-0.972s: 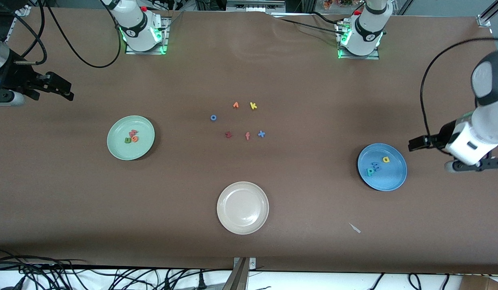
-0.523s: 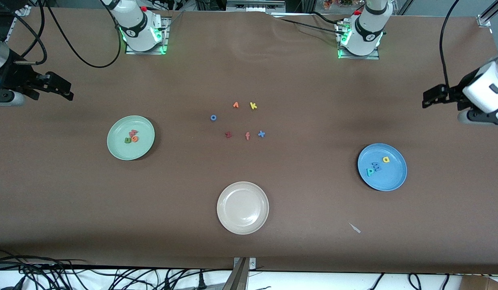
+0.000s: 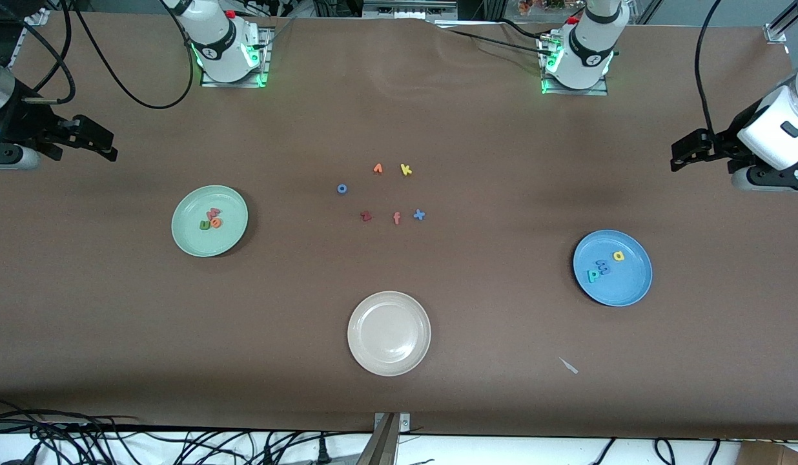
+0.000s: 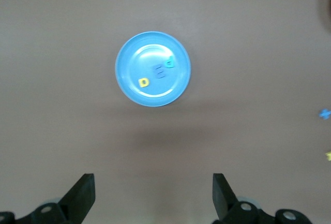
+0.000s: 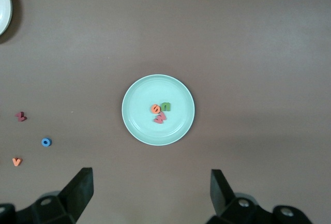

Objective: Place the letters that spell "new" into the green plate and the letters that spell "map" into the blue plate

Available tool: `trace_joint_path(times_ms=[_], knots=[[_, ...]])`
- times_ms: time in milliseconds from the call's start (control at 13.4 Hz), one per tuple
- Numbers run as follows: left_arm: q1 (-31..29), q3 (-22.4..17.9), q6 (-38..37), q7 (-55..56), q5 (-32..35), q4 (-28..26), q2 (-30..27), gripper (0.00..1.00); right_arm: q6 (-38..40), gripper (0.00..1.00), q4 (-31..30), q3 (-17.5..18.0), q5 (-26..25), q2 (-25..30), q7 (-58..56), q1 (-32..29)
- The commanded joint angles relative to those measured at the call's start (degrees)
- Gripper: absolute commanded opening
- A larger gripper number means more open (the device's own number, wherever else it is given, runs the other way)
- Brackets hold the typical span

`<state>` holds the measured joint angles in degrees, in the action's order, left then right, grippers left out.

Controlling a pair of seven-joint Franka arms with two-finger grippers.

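Green, orange and salmon foam letters (image 3: 211, 219) that spell "new" lie bunched together in the green plate (image 3: 228, 237) toward the right arm's end of the table, and the blue m, yellow a and teal p (image 3: 604, 265) that spell "map" lie spread in the blue plate (image 3: 625, 292) toward the left arm's end. By that showing both words look placed, so the step in hand is a clean retreat: each arm should stay high and well away from its plate so nothing gets nudged out. The right gripper (image 3: 97, 141) hangs over bare table at its end, fingers spread wide and empty; the left gripper (image 3: 688, 150) is likewise up over bare table, fingers wide apart, holding nothing. Six leftover letters (image 3: 381, 192) sit loose mid-table, and a beige-white plate (image 3: 419, 352) lies empty nearer the front camera.
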<state>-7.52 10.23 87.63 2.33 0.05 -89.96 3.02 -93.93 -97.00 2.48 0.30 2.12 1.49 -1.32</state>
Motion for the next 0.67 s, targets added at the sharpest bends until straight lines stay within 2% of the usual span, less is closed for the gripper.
trace_joint_path(times_ms=[0,598], knots=[[0.6,-1.3,1.0,1.6,-2.8,-0.8,-0.7,1.00,0.7,1.00,0.1,0.7,-0.8,0.5,-0.8,-0.7],[-0.3,-1.0,0.6,0.4,-2.0,-0.3,-0.1,1.00,0.6,1.00,0.1,0.7,-0.8,0.4,-0.8,-0.7]])
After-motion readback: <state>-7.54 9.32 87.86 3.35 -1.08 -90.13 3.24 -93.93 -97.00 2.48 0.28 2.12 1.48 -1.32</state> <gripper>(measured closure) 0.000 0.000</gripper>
